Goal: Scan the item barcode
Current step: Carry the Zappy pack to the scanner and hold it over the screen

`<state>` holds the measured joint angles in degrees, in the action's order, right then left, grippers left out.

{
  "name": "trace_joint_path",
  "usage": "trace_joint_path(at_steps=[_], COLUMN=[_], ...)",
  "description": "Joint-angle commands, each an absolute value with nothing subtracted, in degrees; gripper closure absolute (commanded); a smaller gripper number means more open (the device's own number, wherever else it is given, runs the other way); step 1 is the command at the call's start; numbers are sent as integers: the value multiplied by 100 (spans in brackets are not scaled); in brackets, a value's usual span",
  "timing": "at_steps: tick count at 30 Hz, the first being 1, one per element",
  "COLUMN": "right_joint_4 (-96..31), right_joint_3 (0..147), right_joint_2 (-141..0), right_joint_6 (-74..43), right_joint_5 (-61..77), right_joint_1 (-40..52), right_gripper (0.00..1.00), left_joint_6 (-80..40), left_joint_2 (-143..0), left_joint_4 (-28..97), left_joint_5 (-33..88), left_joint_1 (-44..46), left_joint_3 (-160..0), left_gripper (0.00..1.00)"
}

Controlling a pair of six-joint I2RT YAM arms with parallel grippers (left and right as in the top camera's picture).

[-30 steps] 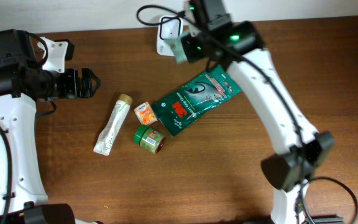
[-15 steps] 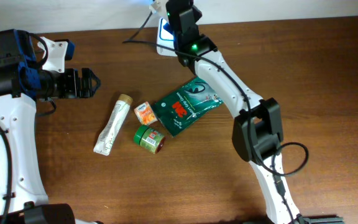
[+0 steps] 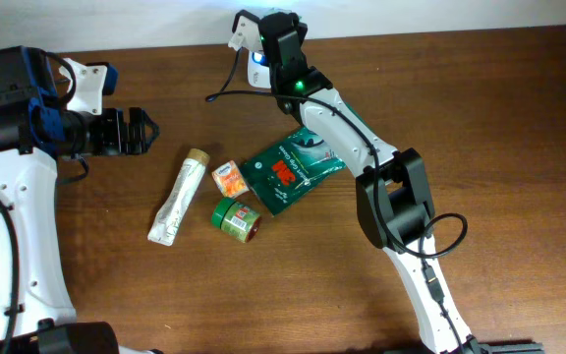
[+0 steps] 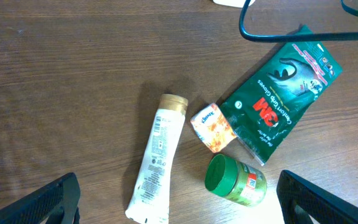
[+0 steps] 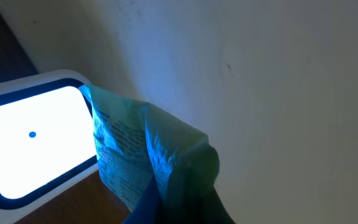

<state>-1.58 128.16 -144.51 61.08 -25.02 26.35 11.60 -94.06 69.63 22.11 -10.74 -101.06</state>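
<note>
Right claw (image 3: 263,41) has swung its pinched packet (image 5: 148,162) to the scanner (image 5: 30,137) (four items (image 3: 291,169) wait); left claw (image 3: 145,131) gapes.

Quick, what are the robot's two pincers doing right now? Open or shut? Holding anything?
Left pincer: open, holding nothing.
Right pincer: shut on a small printed packet, next to the lit scanner.

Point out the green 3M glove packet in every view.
Overhead: the green glove packet lies tilted near the centre of the picture.
Left wrist: it lies flat in the upper right.
Right wrist: not in it.
Landmark: the small orange box sits just beside the packet's lower left edge in both of those views.
</note>
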Motion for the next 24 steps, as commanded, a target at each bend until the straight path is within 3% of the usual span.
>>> trace_joint_path(at_steps=[1, 6, 12, 16, 24], right_joint_4=[-99, -113, -620, -1949, -5592], right_joint_3=[12919, 12919, 12921, 12923, 12923], right_joint_2=[-14416, -14311, -13559, -12735, -10873], right_joint_6=[6121, 6020, 4434, 3194, -473], right_joint_5=[-2532, -2637, -2574, -2440, -471], right_joint_1=[2646, 2646, 2617, 2613, 2143], right_gripper=[96, 96, 96, 96, 96], left_joint_6=[1253, 1253, 1253, 1253, 1253], left_joint_2=[-9321, -9321, -9321, -9321, -9321], left_joint_4=[6960, 6960, 6960, 6960, 6960], left_joint_5=[2272, 2272, 2272, 2272, 2274], left_joint_1=[-1105, -1105, -1105, -1105, -1105], left_joint_3=[-10193, -10193, -10193, -10193, -10193], left_gripper=[1, 1, 1, 1, 1])
